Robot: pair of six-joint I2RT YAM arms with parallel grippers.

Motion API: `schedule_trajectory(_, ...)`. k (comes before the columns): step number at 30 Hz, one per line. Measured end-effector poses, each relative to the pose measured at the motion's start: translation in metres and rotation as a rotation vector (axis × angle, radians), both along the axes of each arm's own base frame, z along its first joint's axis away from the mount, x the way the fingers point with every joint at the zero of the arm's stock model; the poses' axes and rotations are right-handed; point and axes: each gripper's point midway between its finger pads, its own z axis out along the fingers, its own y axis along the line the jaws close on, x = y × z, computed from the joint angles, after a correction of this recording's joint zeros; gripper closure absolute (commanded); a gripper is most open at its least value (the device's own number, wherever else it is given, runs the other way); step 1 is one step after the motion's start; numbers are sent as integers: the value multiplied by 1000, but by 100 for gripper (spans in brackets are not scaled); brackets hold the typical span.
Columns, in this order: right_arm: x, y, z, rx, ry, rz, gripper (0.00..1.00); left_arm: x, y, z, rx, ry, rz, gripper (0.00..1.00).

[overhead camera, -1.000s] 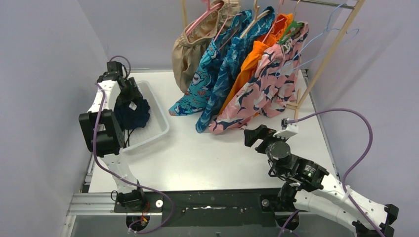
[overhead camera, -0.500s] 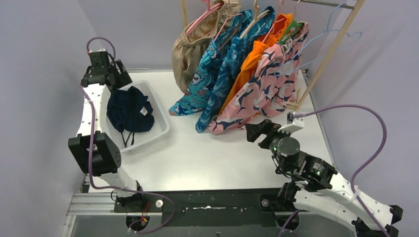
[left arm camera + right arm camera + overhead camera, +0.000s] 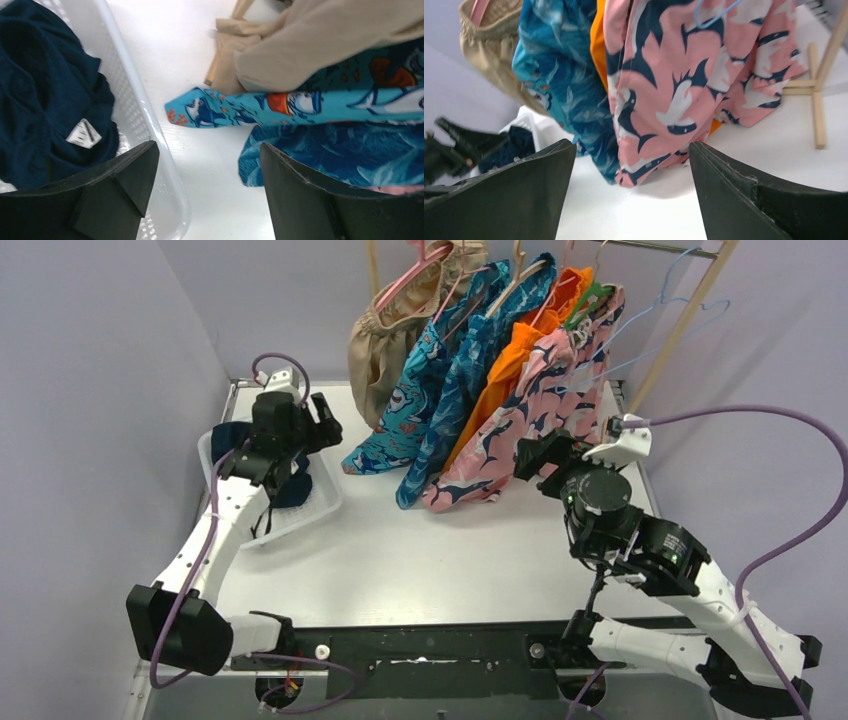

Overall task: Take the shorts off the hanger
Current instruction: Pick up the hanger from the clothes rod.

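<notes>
Five pairs of shorts hang on hangers from a wooden rack: tan [image 3: 385, 340], turquoise print [image 3: 408, 395], dark teal-blue print [image 3: 465, 380], orange [image 3: 508, 360] and pink shark print [image 3: 545, 415]. Navy shorts [image 3: 290, 485] lie in the white basket [image 3: 305, 515]. My left gripper [image 3: 325, 425] is open and empty, between the basket and the turquoise hem [image 3: 225, 107]. My right gripper [image 3: 535, 455] is open and empty, just in front of the pink shorts [image 3: 684, 75]. In the left wrist view the navy shorts [image 3: 40, 100] lie to the left of the gripper [image 3: 207, 190].
An empty light blue wire hanger [image 3: 670, 290] hangs at the rack's right end. The rack's wooden leg and foot [image 3: 819, 100] stand on the table right of the pink shorts. Lilac walls close in on both sides. The basket rim [image 3: 145, 125] lies under my left finger.
My left arm has swung right from the basket's far side towards the hanging shorts, leaving the navy shorts in the basket. My right gripper has moved up and away, closer to the pink shorts.
</notes>
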Motion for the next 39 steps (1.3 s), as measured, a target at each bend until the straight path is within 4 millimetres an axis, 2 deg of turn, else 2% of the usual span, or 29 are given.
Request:
schedule_trajectory(5,19,-14,41,-59,-6,-132,14,-22,-33,-15,-45,15,-89,26)
schedule_trajectory(9,61,-48,70,-97,17,-290,12,-41,-51,-24,-64,32,-152,26)
schedule_trajectory(12,91,-64,71,-139,69,-340,11,-46,-50,-28,-61,42,-152,25)
schedule_trajectory(17,132,-66,50,-184,183,-292,10,-52,-47,-27,-51,41,-157,23)
schedule_trajectory(20,140,-71,43,-172,218,-264,10,-57,-45,-27,-51,37,-157,23)
schedule_trajectory(23,141,-73,51,-148,210,-240,10,-61,-45,-31,-51,46,-161,22)
schedule_trajectory(33,134,-45,75,-75,118,-76,10,-65,-47,-36,-57,68,-179,22)
schedule_trajectory(35,138,-43,81,-71,111,-70,11,-65,-47,-36,-58,68,-180,22)
schedule_trajectory(39,157,-43,92,-70,89,-102,12,-66,-48,-36,-58,70,-182,22)
